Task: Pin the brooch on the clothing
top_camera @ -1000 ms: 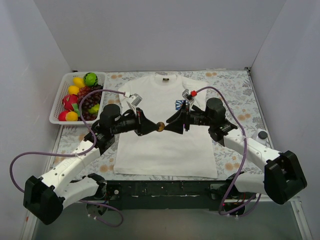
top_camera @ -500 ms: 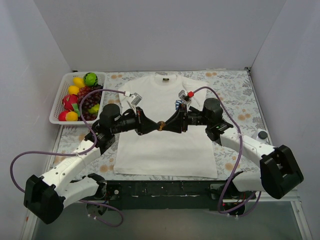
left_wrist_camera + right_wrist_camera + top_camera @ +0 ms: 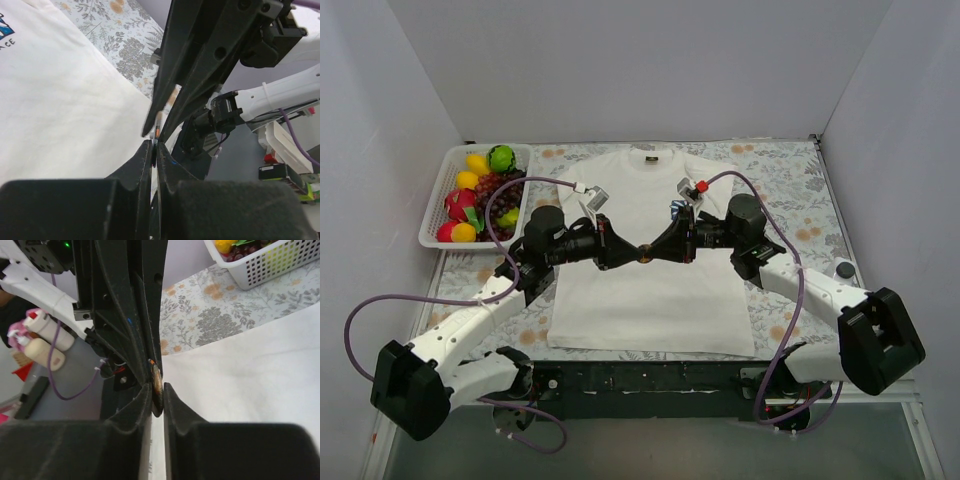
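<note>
The brooch [image 3: 643, 253], a tiny brownish-gold disc, hangs in the air above the middle of the white T-shirt [image 3: 650, 300]. My left gripper [image 3: 632, 254] comes at it from the left and is shut on it. My right gripper [image 3: 653, 253] meets it tip to tip from the right. In the right wrist view the brooch [image 3: 156, 382] stands edge-on between the jaws of my right gripper [image 3: 157, 390], which press on both faces. The left wrist view shows my left gripper [image 3: 155, 147] pinched on a thin edge of the brooch [image 3: 158, 131]. The shirt's blue logo [image 3: 677, 209] is half hidden by the right arm.
A white basket [image 3: 432, 215] of toy fruit stands at the back left on the grey floral cloth [image 3: 790, 190]. The T-shirt lies flat on that cloth. White walls close in the left, back and right sides. Purple cables loop off both arms.
My right gripper has moved left up to the brooch and closed its jaws from wide open onto it. The left gripper has stayed shut on the brooch, nearly still.
</note>
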{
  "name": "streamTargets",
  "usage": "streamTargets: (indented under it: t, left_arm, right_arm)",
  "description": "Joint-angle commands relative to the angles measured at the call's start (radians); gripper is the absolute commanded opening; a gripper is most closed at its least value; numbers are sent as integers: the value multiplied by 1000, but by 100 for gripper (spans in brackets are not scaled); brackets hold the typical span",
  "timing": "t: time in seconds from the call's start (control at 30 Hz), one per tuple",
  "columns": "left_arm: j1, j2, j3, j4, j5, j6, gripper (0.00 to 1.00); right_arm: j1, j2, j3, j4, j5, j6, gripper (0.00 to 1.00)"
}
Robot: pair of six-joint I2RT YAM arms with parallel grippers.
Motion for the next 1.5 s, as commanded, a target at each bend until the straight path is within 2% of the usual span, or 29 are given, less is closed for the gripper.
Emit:
streamTargets:
  t: [0.0,0.03,0.13,0.2,0.27,0.3,0.37,0.4,0.5,0.53,0.73,0.93,1.07,1.17,1.23,1.37,1.4,1.43,1.47]
  left_arm:
    - [1,-6,31,-14,-26,26,0]
    - [1,-13,29,-17,-31,28,1]
    - [1,-29,38,-41,-80,29,6]
    - [0,-36,49,-56,-115,32,17]
    - [1,-44,60,-69,-152,32,32]
    - [1,-44,81,-95,-171,29,50]
    - [1,-43,104,-133,-217,29,63]
    - [0,-39,116,-142,-227,28,75]
    - [1,-20,172,-191,-293,-1,93]
    - [1,-10,213,-233,-321,-15,95]
    - [3,100,345,-346,-294,-70,98]
    - [26,160,388,-377,-215,-127,98]
    - [55,169,408,-402,-174,-146,98]
    - [92,168,411,-414,-139,-155,98]
    - [121,165,399,-403,-94,-161,98]
    - [167,171,387,-383,-4,-181,98]
    - [176,172,383,-379,12,-179,98]
    - [178,174,377,-376,22,-173,98]
    - [181,172,374,-374,27,-172,98]
  right_arm:
    - [6,14,59,62,-41,17,6]
    - [6,15,63,51,-41,9,1]
    - [4,14,77,-3,-40,-26,1]
    - [6,-6,86,-79,-5,-84,1]
    - [6,-32,105,-137,25,-130,1]
    - [6,-43,112,-200,64,-174,1]
    - [4,-75,129,-253,123,-221,1]
    - [6,-89,131,-301,150,-263,1]
    - [11,-138,143,-381,262,-322,1]
    - [14,-147,146,-403,294,-359,1]
    - [89,-203,161,-490,598,-465,1]
    - [257,-184,187,-529,1006,-569,1]
    - [388,-180,172,-494,1314,-644,1]
    - [464,-180,154,-442,1474,-712,1]
    - [510,-178,129,-354,1555,-803,1]
    - [673,-120,62,-129,1845,-1075,1]
    - [695,-103,47,26,1882,-1138,1]
    - [713,-68,31,108,1913,-1286,1]
    - [745,-45,-5,214,1965,-1358,1]
